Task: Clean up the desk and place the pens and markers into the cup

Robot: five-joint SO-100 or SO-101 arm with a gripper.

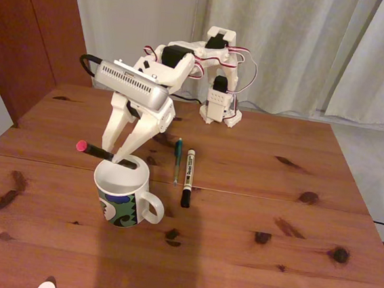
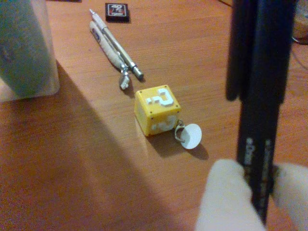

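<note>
The fixed view is dim and warm, a bit grainy, and the arm (image 1: 142, 91) and cup (image 1: 120, 193) drop a soft dark shadow on the desk (image 1: 273, 220) toward 6 o'clock, so the light comes from behind them. The wrist view has an orange tint, with a bright patch of desk at 12 o'clock and a wide shadow from 9 to 6 o'clock. There the pen (image 2: 262, 96) and the white fingers (image 2: 224, 197) are close and blurry, while the yellow cube (image 2: 156, 109) looks sharper.

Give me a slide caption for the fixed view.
Pincer holds the black pen level over the mug; teal pen and white marker lie on the desk.
</note>
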